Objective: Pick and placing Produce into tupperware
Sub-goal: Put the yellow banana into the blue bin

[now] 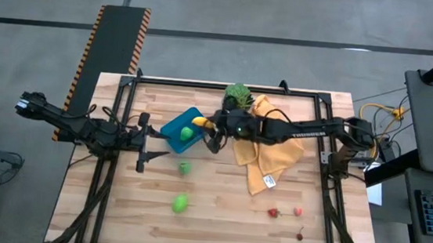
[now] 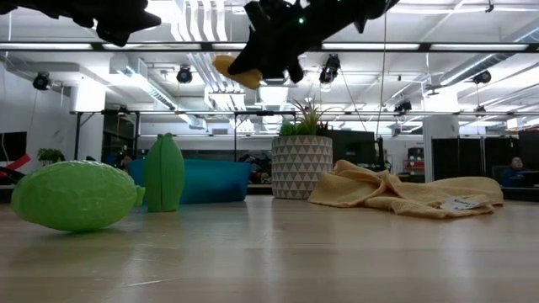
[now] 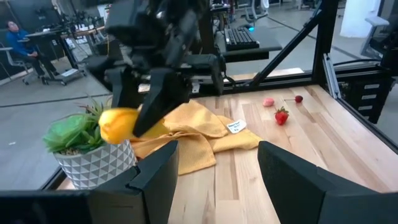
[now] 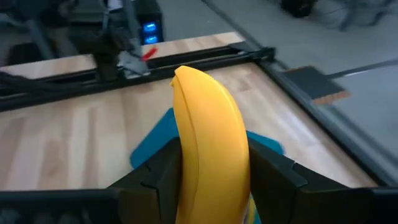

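Currently: right gripper, jaws clamped on banana, hovers above tupperware; next, lower and release; left jaws open.

- The wooden table is evenly and brightly lit from above; only soft, short shadows are cast.
- Ceiling light strips are seen glaring in the low view, and both arms are thrown into silhouette.
- The banana is rendered sharp, while the background behind it is blurred.
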You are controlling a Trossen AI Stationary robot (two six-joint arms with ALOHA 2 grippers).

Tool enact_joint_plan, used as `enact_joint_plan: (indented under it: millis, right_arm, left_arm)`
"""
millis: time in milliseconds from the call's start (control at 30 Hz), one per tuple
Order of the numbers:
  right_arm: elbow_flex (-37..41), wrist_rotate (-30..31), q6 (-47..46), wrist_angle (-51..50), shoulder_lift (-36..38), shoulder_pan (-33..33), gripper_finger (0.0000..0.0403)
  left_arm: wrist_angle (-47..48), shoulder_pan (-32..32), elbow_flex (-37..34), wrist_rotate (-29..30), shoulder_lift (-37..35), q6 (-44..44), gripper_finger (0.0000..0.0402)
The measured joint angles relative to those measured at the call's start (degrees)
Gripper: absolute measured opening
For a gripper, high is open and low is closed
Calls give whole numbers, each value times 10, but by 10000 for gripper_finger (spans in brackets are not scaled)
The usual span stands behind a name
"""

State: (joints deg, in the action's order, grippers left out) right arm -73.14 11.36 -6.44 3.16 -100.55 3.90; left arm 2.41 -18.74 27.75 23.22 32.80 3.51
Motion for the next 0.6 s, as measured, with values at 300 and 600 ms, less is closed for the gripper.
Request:
enact_joint_plan:
  millis: [300,600]
  right_arm:
    - [-44,-60,25,30,-82,47,150]
    - [-136,-85,22,5,-174,89,150]
  left_arm:
    - [-5,0,2,0,-6,1,206]
    - [-4,0,2,0,-7,2,206]
